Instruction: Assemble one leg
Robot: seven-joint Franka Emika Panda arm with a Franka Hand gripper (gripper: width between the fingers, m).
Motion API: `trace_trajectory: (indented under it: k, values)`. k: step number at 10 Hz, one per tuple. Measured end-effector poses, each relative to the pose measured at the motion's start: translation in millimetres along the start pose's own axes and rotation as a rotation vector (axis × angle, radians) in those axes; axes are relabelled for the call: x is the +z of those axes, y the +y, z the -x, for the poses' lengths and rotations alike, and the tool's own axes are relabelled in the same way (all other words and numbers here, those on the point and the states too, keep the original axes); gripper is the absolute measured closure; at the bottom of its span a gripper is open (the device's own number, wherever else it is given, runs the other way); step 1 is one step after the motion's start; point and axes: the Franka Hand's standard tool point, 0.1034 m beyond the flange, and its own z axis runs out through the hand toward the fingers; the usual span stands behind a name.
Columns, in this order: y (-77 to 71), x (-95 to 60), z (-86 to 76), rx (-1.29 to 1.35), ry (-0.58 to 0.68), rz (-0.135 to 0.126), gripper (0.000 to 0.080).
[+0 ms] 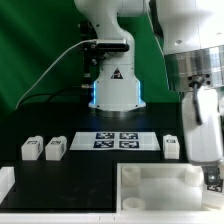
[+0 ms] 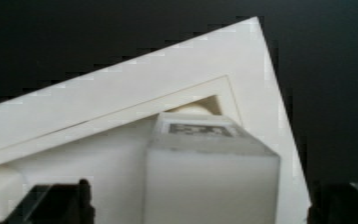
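In the wrist view one leg [image 2: 208, 165], a white block with a black-and-white tag at its far end, stands at a corner of the large white panel [image 2: 87, 125]. My gripper [image 2: 211, 197] straddles it. The dark fingers [image 2: 64, 203] stand apart from the leg's sides with white panel showing in between, so the jaws are open. In the exterior view my gripper [image 1: 211, 172] hangs low over the panel [image 1: 150, 172] at its right end, and the leg below it is hidden. Two more legs [image 1: 32, 148] [image 1: 55, 148] lie at the left and one [image 1: 171, 146] at the right.
The marker board [image 1: 120, 140] lies flat in front of the robot base [image 1: 113, 92]. A cable runs from the base toward the exterior view's left. A white block [image 1: 5, 182] sits at the left edge. The table is black, with a green backdrop behind.
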Motion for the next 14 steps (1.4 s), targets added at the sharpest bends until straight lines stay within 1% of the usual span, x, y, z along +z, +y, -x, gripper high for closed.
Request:
trace_trajectory:
  k: [1,4,5,6,7,8,9,10,11,13,14]
  values:
    - [1.9,-0.5,1.0,-0.188,-0.005,0.020,0.0157]
    - [2.9,0.3,0.5,-0.528,-0.008,0.022,0.0150]
    - [5.4,1.6,2.1,-0.685,0.008,0.050,0.0150]
    - [6.1,4.1,10.6,-0.937,0.044,0.106,0.0150]
    - [4.0,5.6,17.1,-1.070,0.052,0.108,0.0150]
    - [4.2,5.8,15.2,-1.062,0.051,0.108,0.0150]
    - [4.1,5.8,14.9,-1.061,0.051,0.108,0.0273]
    - [4.3,6.0,15.2,-1.053,0.051,0.108,0.0413]
    - [7.4,7.4,12.9,-0.945,0.053,0.117,0.0500]
    - [6.0,6.5,12.2,-0.722,0.059,0.106,0.0505]
    - [1.1,2.4,5.4,-0.634,0.058,0.100,0.0506]
